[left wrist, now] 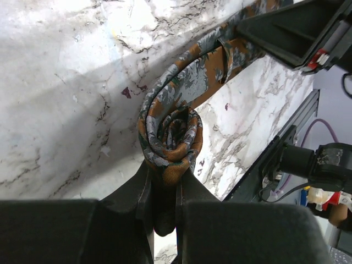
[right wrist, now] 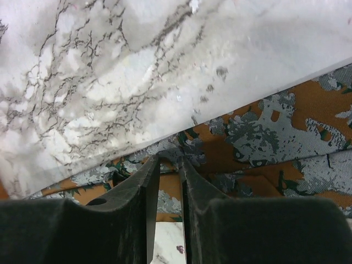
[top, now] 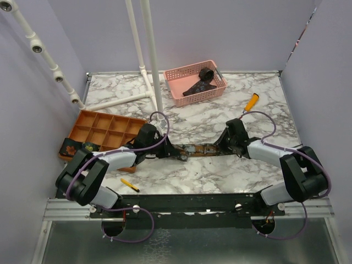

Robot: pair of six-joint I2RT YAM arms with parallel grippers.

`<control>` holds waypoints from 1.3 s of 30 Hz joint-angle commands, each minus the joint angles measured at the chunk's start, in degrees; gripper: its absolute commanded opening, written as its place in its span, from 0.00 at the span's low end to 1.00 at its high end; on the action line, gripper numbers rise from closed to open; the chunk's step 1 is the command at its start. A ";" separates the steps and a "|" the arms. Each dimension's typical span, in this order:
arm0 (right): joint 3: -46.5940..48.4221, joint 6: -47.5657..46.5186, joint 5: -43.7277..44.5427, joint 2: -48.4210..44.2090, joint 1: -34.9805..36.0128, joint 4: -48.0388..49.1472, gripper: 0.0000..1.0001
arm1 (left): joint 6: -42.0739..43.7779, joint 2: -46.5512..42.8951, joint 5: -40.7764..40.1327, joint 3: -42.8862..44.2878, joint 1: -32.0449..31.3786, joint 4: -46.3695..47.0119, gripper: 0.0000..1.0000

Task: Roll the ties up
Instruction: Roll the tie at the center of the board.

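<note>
The tie (top: 201,149) lies stretched on the marble bench (top: 220,118) between both arms. The left claw (left wrist: 163,179) pinches its coiled end; the right claw (right wrist: 169,165) has its fingers nearly together at the tie's edge, grip impossible to tell.

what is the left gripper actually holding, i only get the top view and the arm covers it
Observer: In the left wrist view the left gripper is shut on the tie. The tie's end is wound into a small coil right at the fingertips.
Operator: ok and is the right one gripping too
Observer: The right wrist view shows the right gripper with its jaws nearly together. Its tips sit at the edge of the tie, which lies flat on the table. I cannot tell whether fabric is pinched between them.
</note>
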 commanded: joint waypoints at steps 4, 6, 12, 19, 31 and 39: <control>-11.28 6.76 -4.91 -1.71 0.10 -8.23 0.26 | -6.09 -6.38 -5.04 -5.13 -0.05 9.53 0.00; -12.40 7.24 -5.36 -2.90 0.12 -8.52 0.26 | -7.07 -6.31 -4.89 -5.69 0.02 10.65 0.00; -15.38 7.16 -5.19 -7.64 0.18 -10.34 0.26 | -11.42 -6.37 -2.03 -8.43 0.03 15.55 0.00; -12.41 2.57 -0.44 -17.24 0.29 -17.87 0.26 | -12.39 -11.02 0.72 -13.08 -0.07 12.95 0.00; 7.61 -10.05 1.18 -9.37 18.08 -18.55 0.29 | -12.47 -12.83 -1.74 -15.94 -4.20 9.19 0.00; 13.67 -10.62 0.38 3.59 23.27 -14.16 0.28 | -12.65 -12.27 -2.45 -15.88 -5.14 9.07 0.00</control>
